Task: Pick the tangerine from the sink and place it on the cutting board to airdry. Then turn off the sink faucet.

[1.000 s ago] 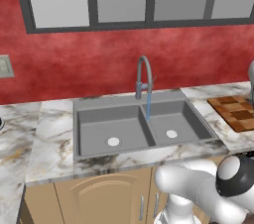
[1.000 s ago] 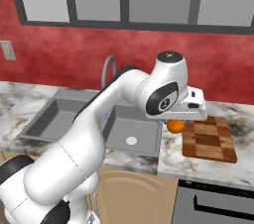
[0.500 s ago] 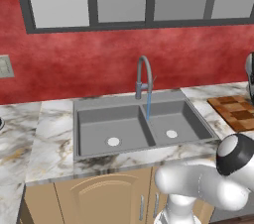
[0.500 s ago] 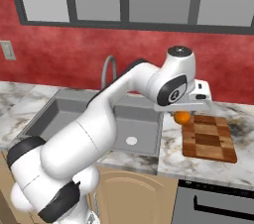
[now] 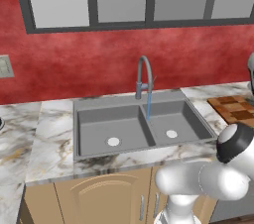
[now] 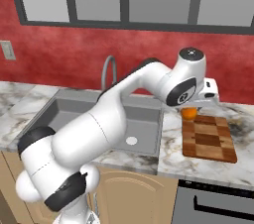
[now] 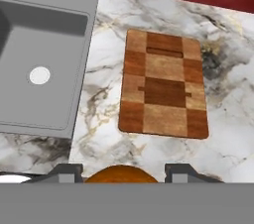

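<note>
My gripper (image 6: 190, 110) is shut on the tangerine (image 6: 188, 114), a small orange fruit, and holds it in the air over the left end of the checkered cutting board (image 6: 208, 140). In the hand view the tangerine (image 7: 121, 174) sits between the two fingertips (image 7: 69, 172), with the cutting board (image 7: 163, 84) below and ahead and the sink (image 7: 49, 25) off to the left. In the left base view the sink faucet (image 5: 143, 75) arches over the divider of the grey double sink (image 5: 109, 126) and a thin blue stream runs from its head. The cutting board (image 5: 236, 109) lies at the right edge.
Marble counter (image 6: 171, 134) lies between the sink (image 6: 74, 114) and the board. Behind are a red wall with an outlet (image 5: 5, 66) and a window. The faucet (image 6: 108, 69) stands behind my arm. An oven front (image 6: 213, 203) is below the board.
My arm has swung right, carrying the tangerine from beside the sink edge to above the left end of the cutting board. The grip has stayed the same.
</note>
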Motion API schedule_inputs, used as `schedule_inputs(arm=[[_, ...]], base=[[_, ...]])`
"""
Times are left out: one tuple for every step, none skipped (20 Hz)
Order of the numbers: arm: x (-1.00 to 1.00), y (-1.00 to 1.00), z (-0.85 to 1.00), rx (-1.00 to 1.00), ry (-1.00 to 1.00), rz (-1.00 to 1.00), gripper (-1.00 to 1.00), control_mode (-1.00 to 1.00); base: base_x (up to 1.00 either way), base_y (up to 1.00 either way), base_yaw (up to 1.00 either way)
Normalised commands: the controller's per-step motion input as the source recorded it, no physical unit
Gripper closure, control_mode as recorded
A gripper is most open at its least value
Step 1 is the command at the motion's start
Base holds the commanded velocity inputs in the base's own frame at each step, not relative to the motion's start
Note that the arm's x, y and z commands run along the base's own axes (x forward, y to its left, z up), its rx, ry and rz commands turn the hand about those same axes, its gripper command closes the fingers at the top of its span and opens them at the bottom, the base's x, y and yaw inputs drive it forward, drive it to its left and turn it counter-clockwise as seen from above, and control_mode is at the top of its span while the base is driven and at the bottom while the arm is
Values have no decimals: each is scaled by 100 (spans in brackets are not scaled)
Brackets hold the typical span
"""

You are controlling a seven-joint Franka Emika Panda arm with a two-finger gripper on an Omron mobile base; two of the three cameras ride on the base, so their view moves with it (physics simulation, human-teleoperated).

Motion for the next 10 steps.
schedule_inputs(arm=[[23, -19, -18, 0, -9, 4, 100, -100], [29, -17, -18, 0, -4, 2, 100, -100], [29, -15, -16, 0, 0, 0, 100, -100], [36, -17, -14, 0, 0, 0, 100, -100], [39, -18, -16, 0, 0, 0, 100, -100], [42, -18, -17, 0, 0, 0, 100, -100], [43, -19, -19, 0, 0, 0, 100, -100], [42, -19, -18, 0, 0, 0, 100, -100], [44, -18, -20, 0, 0, 0, 100, -100], [43, -19, -17, 0, 2, 0, 100, -100]], base=[[0, 0, 0], [0, 0, 0], [0, 0, 0], [0, 0, 0], [0, 0, 0], [0, 0, 0], [0, 0, 0], [0, 0, 0], [0, 0, 0], [0, 0, 0]])
